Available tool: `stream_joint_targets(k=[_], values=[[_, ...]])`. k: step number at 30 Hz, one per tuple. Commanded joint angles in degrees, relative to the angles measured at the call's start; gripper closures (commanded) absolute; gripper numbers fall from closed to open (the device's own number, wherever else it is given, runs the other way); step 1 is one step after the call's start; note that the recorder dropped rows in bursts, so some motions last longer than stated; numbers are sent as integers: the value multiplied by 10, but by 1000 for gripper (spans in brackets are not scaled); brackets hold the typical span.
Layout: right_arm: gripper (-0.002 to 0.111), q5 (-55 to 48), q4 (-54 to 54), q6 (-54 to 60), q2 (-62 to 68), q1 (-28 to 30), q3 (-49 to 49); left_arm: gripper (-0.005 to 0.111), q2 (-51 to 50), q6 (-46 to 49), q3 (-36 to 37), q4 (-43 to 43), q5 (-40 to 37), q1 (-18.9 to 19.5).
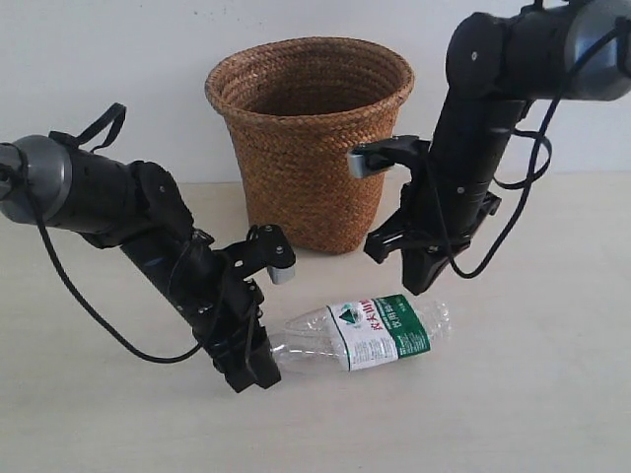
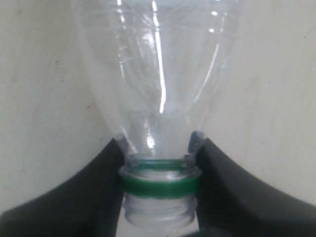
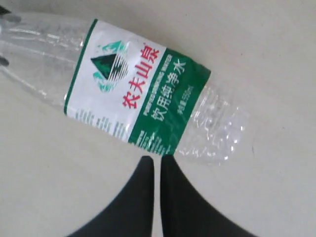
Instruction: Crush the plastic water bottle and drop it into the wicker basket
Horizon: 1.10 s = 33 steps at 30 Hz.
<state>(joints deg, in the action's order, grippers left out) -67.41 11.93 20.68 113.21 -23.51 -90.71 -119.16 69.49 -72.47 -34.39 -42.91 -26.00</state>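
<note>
The plastic water bottle (image 1: 370,333) lies on its side on the table in front of the wicker basket (image 1: 309,138). Its body looks dented. No cap shows on it: the left wrist view has only a green ring below an open threaded mouth on the bottle (image 2: 160,98). My left gripper (image 1: 258,367) is shut on the bottle's neck, one finger on each side. My right gripper (image 1: 422,283) hangs just above the bottle's label end, its fingers nearly together with nothing between them. In the right wrist view the bottle (image 3: 133,94) lies just beyond that gripper (image 3: 157,159).
The basket stands upright at the back of the pale table (image 1: 552,394), against a white wall. Black cables hang from both arms.
</note>
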Motion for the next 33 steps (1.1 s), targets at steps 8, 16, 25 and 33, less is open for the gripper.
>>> stream_joint_targets(k=[8, 16, 25, 33], values=[[108, 94, 2, 23, -168, 127, 157, 103, 57, 70, -2, -1, -78, 1], [108, 189, 10, 32, -192, 219, 228, 103, 154, 122, -34, -1, -135, 2], [108, 234, 27, 34, -138, 235, 228, 100, 160, -49, -215, 87, 152, 34], [108, 211, 53, 39, -126, 235, 228, 0, 86, -69, -239, 143, 292, 37]])
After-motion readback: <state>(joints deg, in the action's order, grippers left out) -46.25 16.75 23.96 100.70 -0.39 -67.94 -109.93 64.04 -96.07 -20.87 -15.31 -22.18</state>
